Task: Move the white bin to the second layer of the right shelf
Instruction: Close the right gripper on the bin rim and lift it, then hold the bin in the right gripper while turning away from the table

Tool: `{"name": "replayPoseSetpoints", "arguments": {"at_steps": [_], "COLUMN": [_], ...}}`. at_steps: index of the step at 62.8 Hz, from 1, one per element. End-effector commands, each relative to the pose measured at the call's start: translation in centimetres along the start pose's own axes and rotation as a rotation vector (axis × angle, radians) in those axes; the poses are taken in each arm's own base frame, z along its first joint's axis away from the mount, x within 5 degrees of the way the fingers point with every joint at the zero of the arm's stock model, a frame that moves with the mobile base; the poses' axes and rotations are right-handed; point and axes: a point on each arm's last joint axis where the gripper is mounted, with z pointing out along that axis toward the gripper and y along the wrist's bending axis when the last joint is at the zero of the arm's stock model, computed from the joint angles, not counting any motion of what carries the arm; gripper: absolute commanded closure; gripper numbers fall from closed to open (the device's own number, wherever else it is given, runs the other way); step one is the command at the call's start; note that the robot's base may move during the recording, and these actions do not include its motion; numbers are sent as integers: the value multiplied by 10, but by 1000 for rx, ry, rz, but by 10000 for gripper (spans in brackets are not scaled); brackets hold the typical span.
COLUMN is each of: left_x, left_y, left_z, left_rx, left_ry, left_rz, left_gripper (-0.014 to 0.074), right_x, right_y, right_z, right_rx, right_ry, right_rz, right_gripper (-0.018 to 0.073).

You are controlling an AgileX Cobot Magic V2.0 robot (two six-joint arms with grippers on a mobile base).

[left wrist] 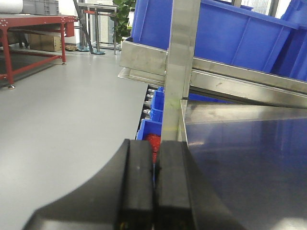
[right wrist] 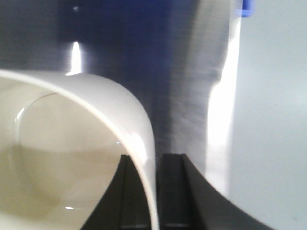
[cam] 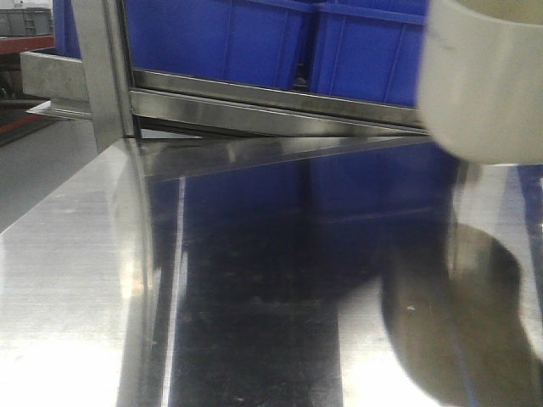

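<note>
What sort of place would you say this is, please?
Probably a factory or warehouse floor: large blue plastic crates sit on a stainless-steel rack, and a red steel-framed workbench stands on the smooth grey floor.

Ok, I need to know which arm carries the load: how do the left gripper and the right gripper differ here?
The left gripper is shut on nothing, its black fingers pressed together; the right gripper is shut on the wall of the white bin, one finger inside, one outside. The left gripper faces the steel shelf post and blue crates; the right gripper looks down on the steel tabletop. Both are shut and black-fingered.
</note>
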Motion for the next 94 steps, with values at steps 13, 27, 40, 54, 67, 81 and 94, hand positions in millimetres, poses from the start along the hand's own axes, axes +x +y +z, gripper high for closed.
{"name": "replayPoseSetpoints", "arguments": {"at_steps": [13, 27, 40, 54, 67, 81, 94], "left_x": [1, 1, 1, 1, 1, 1, 1], "left_y": [1, 1, 1, 1, 1, 1, 1], "left_z": [-1, -1, -1, -1, -1, -1, -1], "left_rx": [2, 2, 2, 2, 2, 2, 2], "left_ry": [-78, -78, -78, -78, -78, -78, -78], "left_rz": [-6, -6, -6, -6, -6, -6, -6], "left_gripper": [512, 512, 512, 512, 512, 512, 512], "right_x": [45, 87, 120, 147, 159, 156, 158], "right_y": [-31, -29, -27, -26, -20, -9, -9], "right_z": [-41, -57, -75, -102, -104, -104, -104], "right_rx": [62, 51, 48, 45, 11, -71, -77], "right_ry": [-184, -241, -317, -428, -437, -462, -444], "right_rz": [76, 118, 117, 117, 89, 24, 27], "right_gripper": [504, 504, 504, 504, 504, 504, 504]}}
